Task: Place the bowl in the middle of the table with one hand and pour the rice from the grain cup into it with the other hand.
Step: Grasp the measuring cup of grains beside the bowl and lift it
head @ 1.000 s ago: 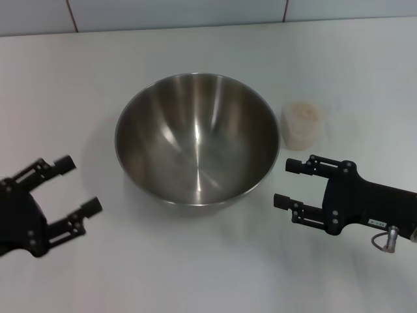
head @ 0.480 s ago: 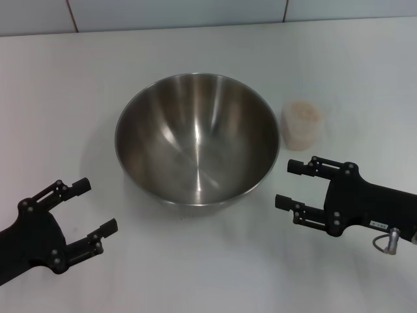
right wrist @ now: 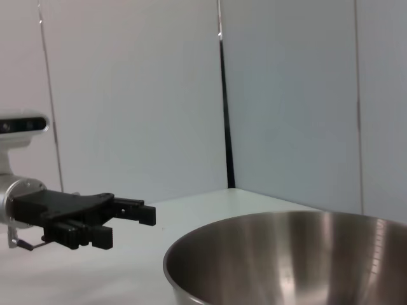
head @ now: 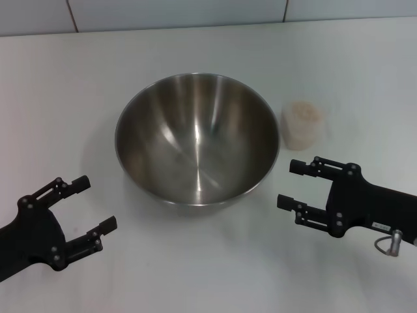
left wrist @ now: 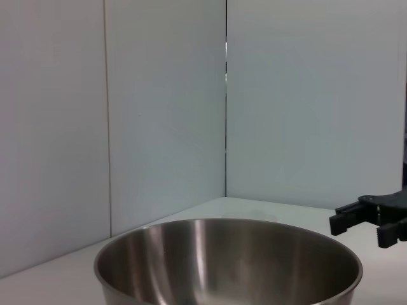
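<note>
Here both grippers hover spread wide and empty: the right gripper (head: 292, 184) sits just beside the bowl (head: 197, 137), near the cup (head: 302, 124) of rice (head: 303, 111); the left gripper (head: 92, 205) hangs off the bowl's other side. The bowl rests mid-table (head: 58, 85). The risk, I judge: reaching for the cup, a finger (head: 301, 166) clips its wall, tipping grains out.
</note>
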Available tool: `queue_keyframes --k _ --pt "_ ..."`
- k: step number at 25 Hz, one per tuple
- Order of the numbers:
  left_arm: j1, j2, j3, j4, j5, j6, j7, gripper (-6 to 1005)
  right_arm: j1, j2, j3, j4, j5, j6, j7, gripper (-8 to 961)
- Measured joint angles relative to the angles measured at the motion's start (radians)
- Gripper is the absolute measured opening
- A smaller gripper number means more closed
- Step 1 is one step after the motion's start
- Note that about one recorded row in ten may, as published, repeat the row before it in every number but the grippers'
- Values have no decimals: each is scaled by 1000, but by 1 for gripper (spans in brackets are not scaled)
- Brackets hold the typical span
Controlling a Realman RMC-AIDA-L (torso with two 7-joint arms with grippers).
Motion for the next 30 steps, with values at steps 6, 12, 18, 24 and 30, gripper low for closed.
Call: queue_keyframes --k 6,12,18,24,30 --pt "-2 1 -3 1 0 0 -5 811 -61 2 73 58 76 -41 -34 657" --pt "-4 7 -4 1 -5 3 -10 811 -153 4 175 204 235 -41 -218 644" --pt "-6 9 -4 1 -4 6 -16 811 -188 4 322 338 297 37 -410 646" --pt "-5 14 -4 1 -3 9 -25 811 -182 5 409 377 300 140 -476 644" --pt "-3 15 -4 1 -6 11 -25 811 -150 4 423 381 301 258 -477 645"
